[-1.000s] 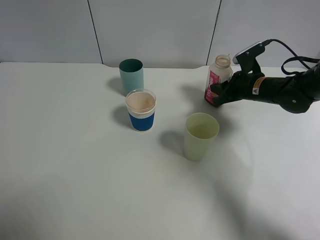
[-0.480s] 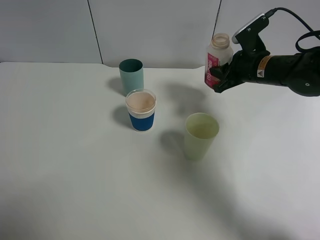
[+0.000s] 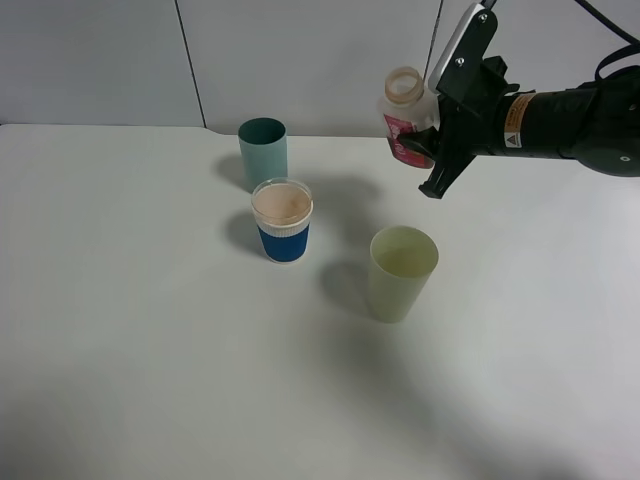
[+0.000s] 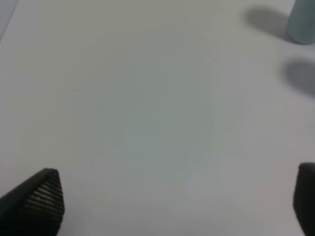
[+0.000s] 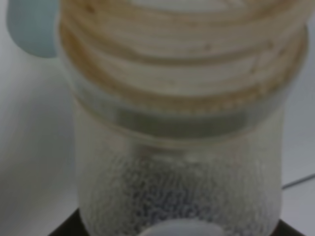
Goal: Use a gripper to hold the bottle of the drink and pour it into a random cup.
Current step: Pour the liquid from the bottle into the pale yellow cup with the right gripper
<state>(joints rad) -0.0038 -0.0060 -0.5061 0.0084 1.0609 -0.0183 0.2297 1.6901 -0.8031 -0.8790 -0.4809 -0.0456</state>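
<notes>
A white worktop (image 3: pixel 150 350) fills most of the high view. Over its far right part, a black right arm reaches in from the right edge. Its gripper (image 3: pixel 420 150) is raised in the air, and the fingers (image 3: pixel 436 180) are clenched around the lower body of the bottle. Nearest the front stands the pale yellow-green cup (image 3: pixel 402 272), upright and the biggest of the three. Behind it and to the left is a clear cup with a blue sleeve (image 3: pixel 282 220), holding pale brown liquid (image 3: pixel 281 203) close to its rim. A teal cup (image 3: pixel 263 152) stands just behind that one. The bottle (image 3: pixel 403 108) hangs clear of the worktop, above and behind the yellow-green cup. It is translucent with a pink label, uncapped, and tilted so its wide mouth leans toward the left of the view. The right wrist view shows it very close, with brownish residue ringing the neck threads (image 5: pixel 177 83). How much it holds cannot be told. The left gripper (image 4: pixel 172 206) shows only in its own wrist view. Its two dark fingers (image 4: pixel 39 201) are spread wide with nothing between them, over bare worktop well away from the teal cup.
</notes>
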